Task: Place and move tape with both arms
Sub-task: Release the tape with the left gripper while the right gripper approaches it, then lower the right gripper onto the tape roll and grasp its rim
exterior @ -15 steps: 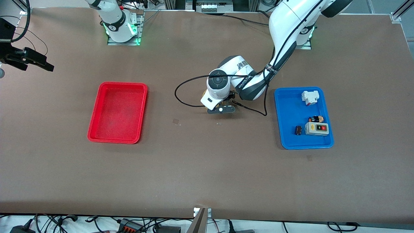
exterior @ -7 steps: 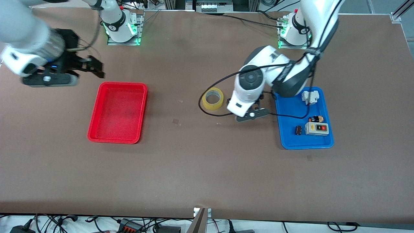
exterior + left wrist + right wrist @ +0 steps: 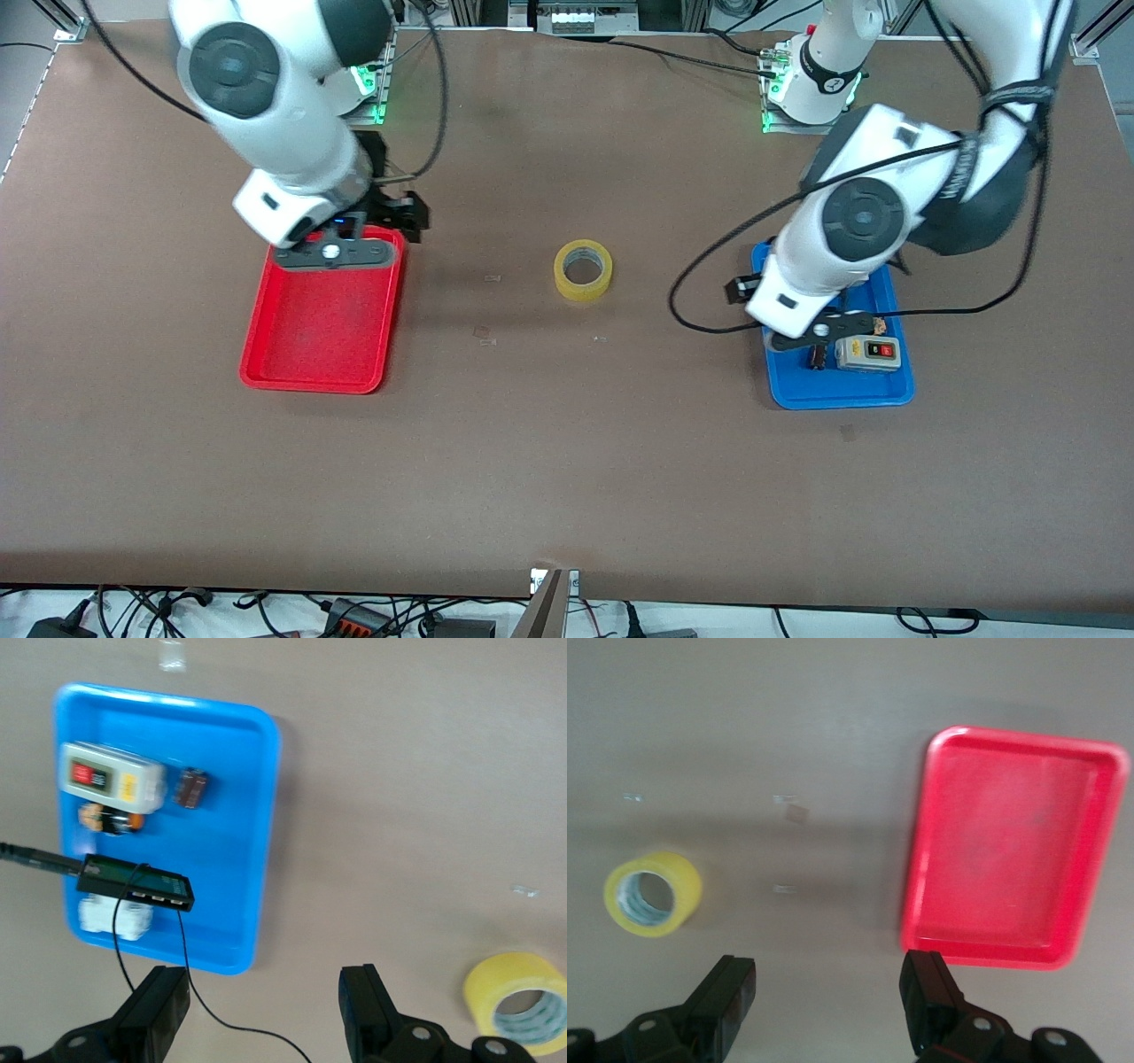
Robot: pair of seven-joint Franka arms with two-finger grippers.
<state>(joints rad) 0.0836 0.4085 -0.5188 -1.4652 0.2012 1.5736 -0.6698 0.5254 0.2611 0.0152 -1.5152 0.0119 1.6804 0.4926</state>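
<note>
The yellow tape lies flat on the brown table, midway between the two trays, with nothing touching it. My left gripper hangs open and empty over the blue tray's edge toward the tape. In the left wrist view the tape sits off to one side of the open left gripper. My right gripper hovers open and empty over the corner of the red tray nearest the tape. The right wrist view shows bare table between the spread jaws of the right gripper.
An empty red tray lies toward the right arm's end of the table. The blue tray toward the left arm's end holds a grey switch box, a small dark part and a white part. A black cable loops from the left wrist.
The left arm has drawn away from the tape toward the blue tray, leaving the roll on the table. The right arm has swung in from the table's end to over the red tray.
</note>
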